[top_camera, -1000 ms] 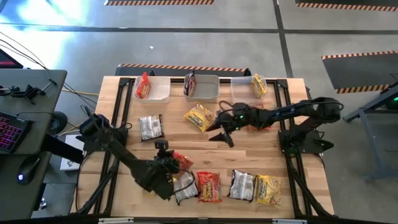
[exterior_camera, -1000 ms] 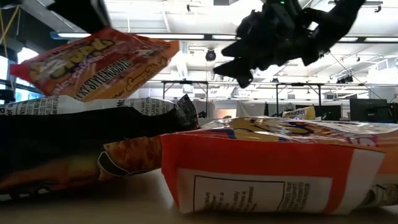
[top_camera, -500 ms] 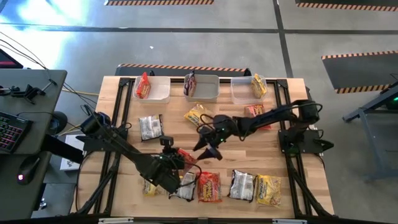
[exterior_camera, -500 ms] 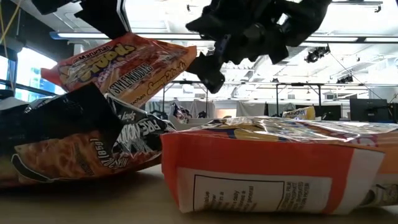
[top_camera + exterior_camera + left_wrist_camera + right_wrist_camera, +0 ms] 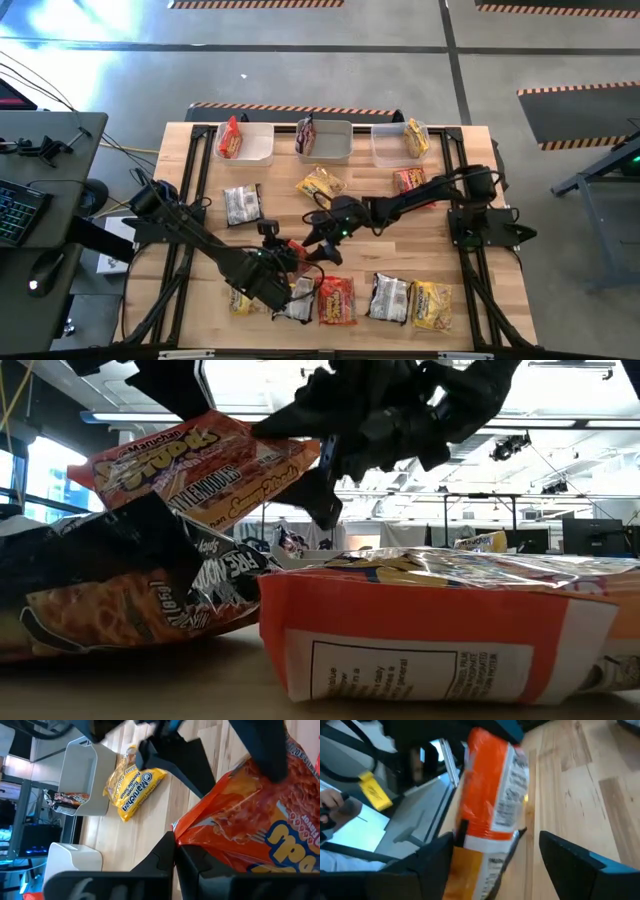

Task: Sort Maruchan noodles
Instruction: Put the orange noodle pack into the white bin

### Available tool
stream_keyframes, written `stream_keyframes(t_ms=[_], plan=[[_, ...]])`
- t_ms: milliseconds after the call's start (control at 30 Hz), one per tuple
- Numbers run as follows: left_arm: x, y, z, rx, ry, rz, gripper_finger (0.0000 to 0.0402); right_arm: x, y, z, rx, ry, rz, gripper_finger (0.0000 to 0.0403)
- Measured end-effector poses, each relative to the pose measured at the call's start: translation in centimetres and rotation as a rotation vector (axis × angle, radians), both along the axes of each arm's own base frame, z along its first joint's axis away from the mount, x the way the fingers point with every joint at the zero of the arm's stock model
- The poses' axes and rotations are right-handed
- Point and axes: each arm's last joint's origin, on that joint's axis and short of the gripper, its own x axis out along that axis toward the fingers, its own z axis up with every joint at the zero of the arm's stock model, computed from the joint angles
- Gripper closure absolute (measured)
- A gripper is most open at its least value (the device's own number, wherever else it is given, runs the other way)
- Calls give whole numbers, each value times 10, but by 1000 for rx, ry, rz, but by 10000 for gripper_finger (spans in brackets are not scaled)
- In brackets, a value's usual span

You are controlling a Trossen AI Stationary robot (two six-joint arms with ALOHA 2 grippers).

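Note:
My left gripper [image 5: 282, 256] is shut on a red-orange Maruchan packet [image 5: 298, 249] over the table's near middle. In the low view that packet [image 5: 200, 465] hangs in the air above a silver-and-dark packet [image 5: 120, 590]. My right gripper [image 5: 319, 240] is open and reaches in from the table's right. In the right wrist view its fingers [image 5: 432, 857] stand on either side of the red-orange packet [image 5: 490, 805]. Other packets lie flat on the table: yellow [image 5: 320, 185], silver [image 5: 242, 203], red [image 5: 408, 180]. My left gripper pinches the red-orange packet between its two fingers near one end [image 5: 200, 827], coming from above. The packet is lifted clear of the table and tilted, its free end toward my right gripper. My right gripper: whether a finger touches the packet I cannot tell.
Three pale bins stand along the far edge: the left bin [image 5: 255, 150] holds a red packet, the middle [image 5: 335, 150] a dark one, the right [image 5: 388, 148] a yellow one. Several packets line the near edge [image 5: 390, 297]. Bare wood lies mid-table.
My right gripper has travelled toward the table's left and near edge, from beside the yellow packet to the packet my left gripper holds. My left gripper has carried that packet a little toward the right gripper. The silver-and-dark packet's end below has sprung up.

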Motion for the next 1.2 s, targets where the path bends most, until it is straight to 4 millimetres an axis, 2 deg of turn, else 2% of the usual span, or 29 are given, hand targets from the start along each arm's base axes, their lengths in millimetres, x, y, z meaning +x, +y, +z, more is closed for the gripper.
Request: stream_keyframes(t_ms=[167,267,367,533,700,1000,1200], plan=[[0,0,0,-13,-27,22,401,7,2,-10,-3,-3,4,135],[1,0,0,-26,-49,40,401,8,3,-10,-20,-39,7,153],[1,-1,0,-43,-71,60,401,8,7,-9,-63,-70,8,187],[2,-1,0,-81,-109,100,401,7,16,-7,-124,-126,50,267],[-2,-1,5,-210,-94,140,388,7,20,-7,-176,-160,84,326],[-36,-9,50,-517,-256,236,323,7,21,-7,-298,-239,137,316],[-35,-19,54,-733,-309,309,256,7,22,-7,-367,-270,129,321]])
